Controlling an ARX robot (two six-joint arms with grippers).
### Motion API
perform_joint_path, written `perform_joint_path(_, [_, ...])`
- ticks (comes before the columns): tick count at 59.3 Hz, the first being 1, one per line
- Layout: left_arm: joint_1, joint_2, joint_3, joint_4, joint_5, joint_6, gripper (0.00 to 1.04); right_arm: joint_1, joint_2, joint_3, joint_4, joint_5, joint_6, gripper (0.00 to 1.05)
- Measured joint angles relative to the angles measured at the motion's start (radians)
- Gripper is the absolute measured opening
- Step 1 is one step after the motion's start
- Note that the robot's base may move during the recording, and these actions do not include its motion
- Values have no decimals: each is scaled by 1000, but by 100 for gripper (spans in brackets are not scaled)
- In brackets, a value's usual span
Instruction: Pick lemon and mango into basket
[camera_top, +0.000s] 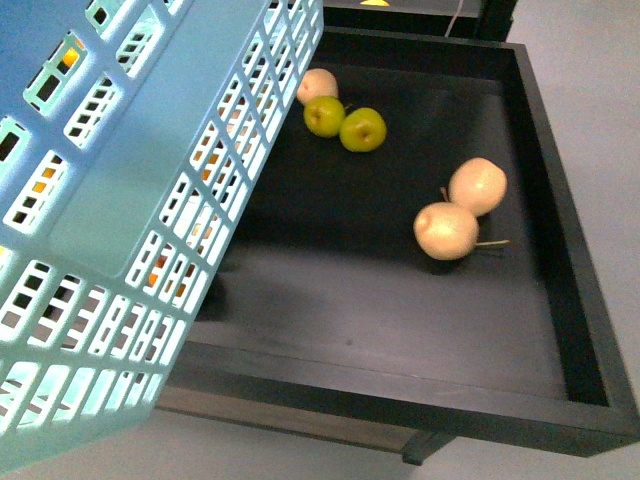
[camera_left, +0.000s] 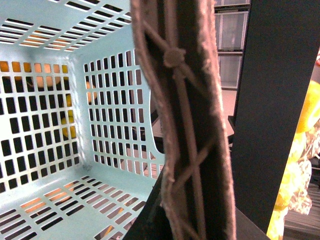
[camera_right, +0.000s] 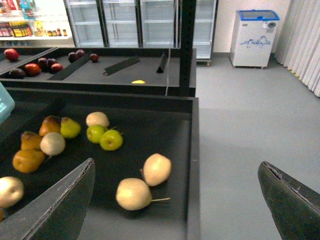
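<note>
The pale aqua basket (camera_top: 130, 180) hangs tilted over the left of the black tray (camera_top: 560, 230). My left gripper (camera_left: 200, 195) is shut on its brown handle (camera_left: 175, 100) with brown ties. The basket's inside (camera_left: 65, 200) looks empty; orange and yellow show only through its slots. In the right wrist view, orange-yellow fruits (camera_right: 27, 160) lie at the tray's left; I cannot tell which is the mango or the lemon. My right gripper (camera_right: 175, 205) is open and empty, above the tray's right edge. Neither gripper shows in the front view.
Two pale pears (camera_top: 460, 212) lie at the tray's right, and two green apples (camera_top: 345, 122) and a pale fruit (camera_top: 318, 84) lie further back. A second tray (camera_right: 125, 70) behind holds dark red fruit and a small yellow one (camera_right: 138, 81). Grey floor (camera_right: 250, 125) lies to the right.
</note>
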Motion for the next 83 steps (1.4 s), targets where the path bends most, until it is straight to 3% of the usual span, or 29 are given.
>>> perform_joint_path(83, [1,2,1,-1,-1,1,5,0,0,0,0,0,0,96])
